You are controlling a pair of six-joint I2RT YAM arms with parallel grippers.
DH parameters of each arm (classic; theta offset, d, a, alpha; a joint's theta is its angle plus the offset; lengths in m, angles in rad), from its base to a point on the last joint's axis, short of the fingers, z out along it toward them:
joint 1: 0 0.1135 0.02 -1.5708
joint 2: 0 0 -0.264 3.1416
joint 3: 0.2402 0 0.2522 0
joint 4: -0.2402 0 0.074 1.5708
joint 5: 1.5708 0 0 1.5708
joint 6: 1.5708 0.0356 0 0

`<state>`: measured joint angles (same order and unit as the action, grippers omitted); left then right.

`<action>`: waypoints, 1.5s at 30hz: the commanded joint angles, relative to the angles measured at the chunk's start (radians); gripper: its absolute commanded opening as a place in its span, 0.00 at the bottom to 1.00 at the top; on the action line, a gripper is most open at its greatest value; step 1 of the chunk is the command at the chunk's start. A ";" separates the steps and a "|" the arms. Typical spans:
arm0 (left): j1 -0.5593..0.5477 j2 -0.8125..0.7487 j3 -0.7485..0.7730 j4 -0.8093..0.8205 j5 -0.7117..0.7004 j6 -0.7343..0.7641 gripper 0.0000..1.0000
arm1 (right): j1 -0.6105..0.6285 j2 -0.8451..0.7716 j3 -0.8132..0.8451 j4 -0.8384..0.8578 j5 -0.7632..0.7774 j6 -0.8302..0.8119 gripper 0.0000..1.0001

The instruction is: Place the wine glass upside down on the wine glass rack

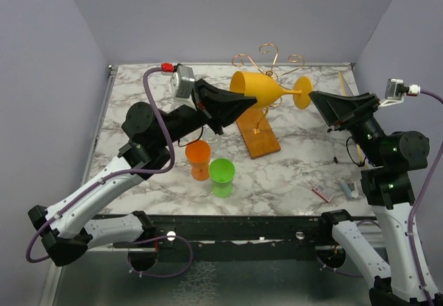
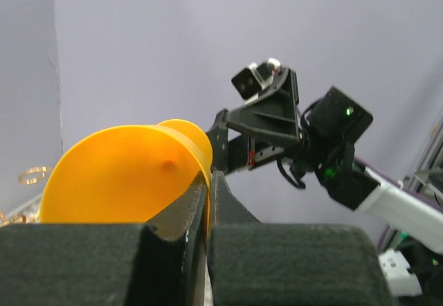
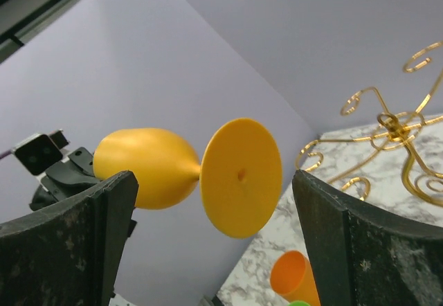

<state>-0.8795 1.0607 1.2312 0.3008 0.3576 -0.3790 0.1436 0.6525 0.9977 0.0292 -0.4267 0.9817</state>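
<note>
Wine glass: the yellow wine glass [image 1: 266,91] is held in the air on its side. In the top view it crosses the stem of the wine glass rack [image 1: 272,62], just under the curled gold arms and above the wooden base [image 1: 257,138]. It is not hung on the rack.
Glass direction: the mouth points to the rack's left and the round foot to its right.
Left gripper: the left gripper [image 1: 250,102] comes in from the rack's left, its fingers [image 2: 277,264] clenched on the wall of the bowl at the rim.
Right gripper: the right gripper [image 1: 313,97] is on the rack's right, at the glass's foot. Its fingers [image 3: 104,223] are spread wide on either side of the foot, with a gap on each side, grasping nothing.
Cups: an orange cup [image 1: 198,155] and a green cup [image 1: 222,173] stand side by side on the marble tabletop [image 1: 297,160], nearer the arm bases than the rack and to its left.
</note>
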 commanded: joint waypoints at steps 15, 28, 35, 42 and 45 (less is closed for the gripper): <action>-0.016 0.301 0.168 0.632 -0.155 -0.071 0.00 | -0.004 0.170 0.097 0.368 0.145 0.247 0.97; -0.055 0.510 0.328 0.782 -0.194 -0.097 0.00 | -0.004 0.347 0.194 0.539 0.204 0.435 0.64; -0.062 0.548 0.344 0.793 -0.207 -0.095 0.00 | -0.003 0.363 0.177 0.673 0.224 0.491 0.59; -0.062 0.552 0.332 0.813 -0.224 -0.100 0.00 | -0.004 0.379 0.177 0.729 0.224 0.499 0.45; -0.063 0.559 0.330 0.819 -0.213 -0.114 0.00 | -0.004 0.399 0.198 0.730 0.213 0.506 0.38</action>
<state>-0.9363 1.6066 1.5448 1.0649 0.1474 -0.4713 0.1436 1.0290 1.1641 0.7132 -0.2241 1.4715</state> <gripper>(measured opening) 0.008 0.414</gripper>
